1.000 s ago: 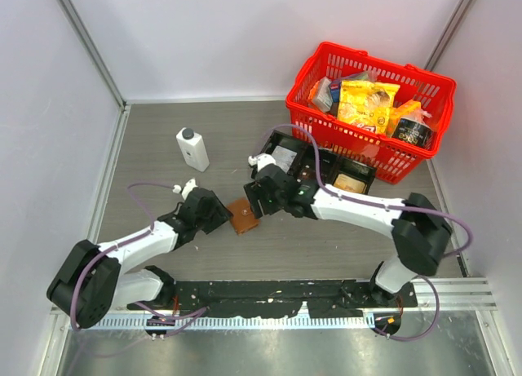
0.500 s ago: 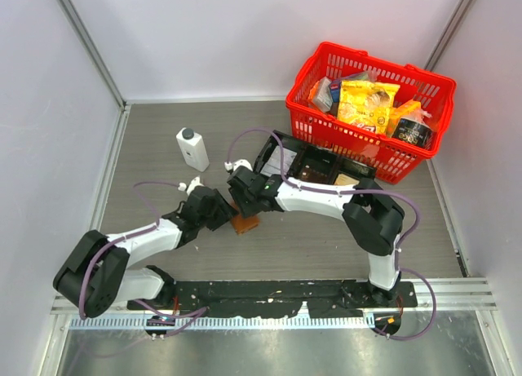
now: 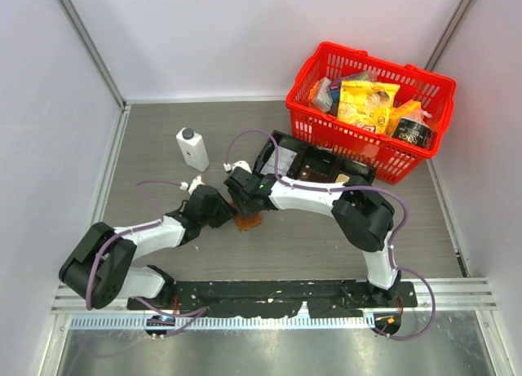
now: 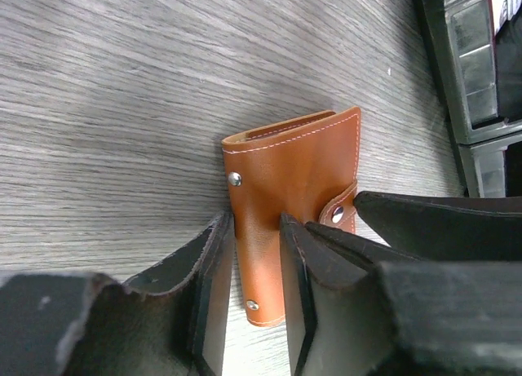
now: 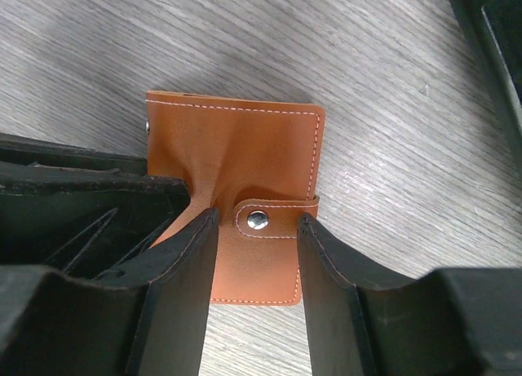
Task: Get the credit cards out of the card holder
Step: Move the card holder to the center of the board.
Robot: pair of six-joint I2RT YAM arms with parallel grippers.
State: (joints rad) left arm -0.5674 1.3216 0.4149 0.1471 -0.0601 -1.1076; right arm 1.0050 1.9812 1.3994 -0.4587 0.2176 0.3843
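Observation:
The brown card holder (image 3: 248,222) lies shut on the table, its snap tab (image 5: 273,220) fastened. My left gripper (image 3: 229,214) is shut on its left edge; in the left wrist view the holder (image 4: 294,168) sits between the fingers (image 4: 214,262). My right gripper (image 3: 247,206) is open, its jaws standing either side of the snap tab over the holder (image 5: 236,139). The right gripper (image 5: 257,229) is low over the table. The left gripper (image 4: 254,229) meets it from the other side. No credit cards show; they are hidden.
A black three-compartment tray (image 3: 314,160) lies just behind the right arm, its corner in the left wrist view (image 4: 473,66). A red basket (image 3: 359,59) of packets stands at the back right. A white bottle (image 3: 192,149) stands at the back left.
My right gripper swung left and came down over the holder's tab. My left gripper edged right onto the holder. The holder shifted slightly.

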